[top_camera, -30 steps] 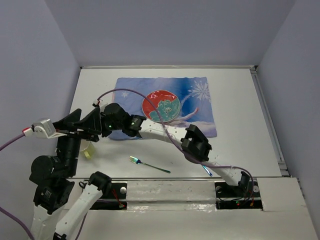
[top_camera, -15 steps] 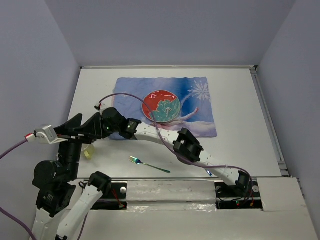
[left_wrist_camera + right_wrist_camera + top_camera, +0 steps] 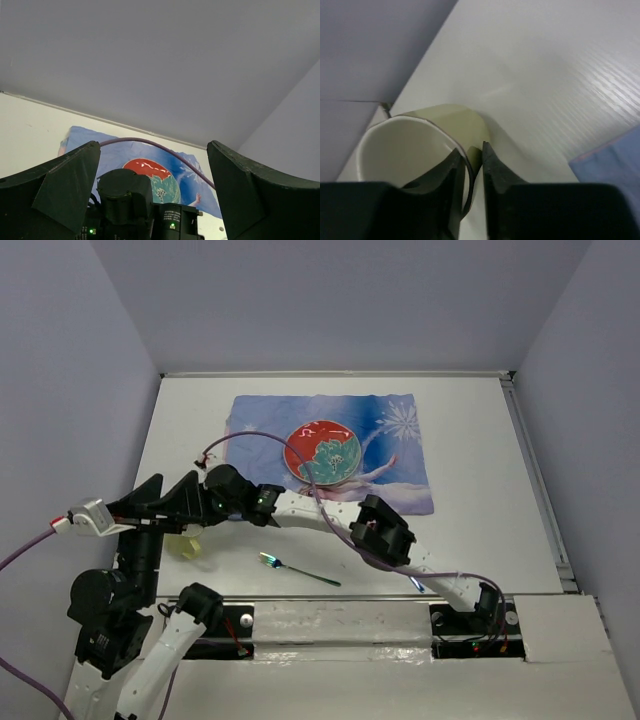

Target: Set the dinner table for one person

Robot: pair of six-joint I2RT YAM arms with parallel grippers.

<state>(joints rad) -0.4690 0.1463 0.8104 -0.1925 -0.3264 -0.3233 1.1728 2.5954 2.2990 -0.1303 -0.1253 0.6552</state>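
Cup (image 3: pixel 410 145), pale yellow-green: wall clamped between right gripper (image 3: pixel 471 155) jaws, near left edge of white surface (image 3: pixel 545 75). Left gripper (image 3: pixel 155 192) jaws spread wide apart.

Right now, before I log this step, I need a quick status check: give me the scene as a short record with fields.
placemat: blue, far middle of the table
plate: red and teal, on the placemat
fork: on the table, nearer than the placemat
cup: pale yellow, left of the fork, off the placemat
right gripper: shut on the cup's rim, one finger inside
left gripper: open, holding nothing
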